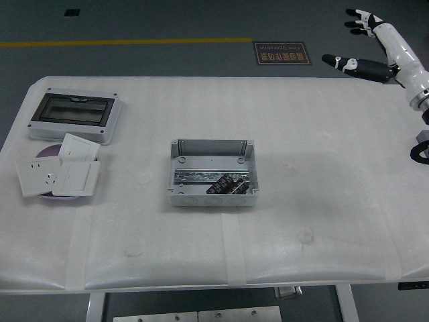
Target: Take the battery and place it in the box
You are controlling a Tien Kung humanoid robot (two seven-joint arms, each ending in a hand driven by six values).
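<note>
An open grey box (213, 172) stands in the middle of the white table (322, 168). Dark terminal blocks (228, 184) lie inside it, at its front right. My right hand (365, 43), white with black joints, is raised at the upper right, beyond the table's far right corner. Its fingers are spread and it holds nothing. It is far from the box. My left hand is out of view.
A grey enclosure with a dark window (75, 113) lies at the far left. In front of it, white wall switches and a socket plate (59, 173) are stacked on a purple dish (47, 151). A floor sign (282, 53) lies beyond the table.
</note>
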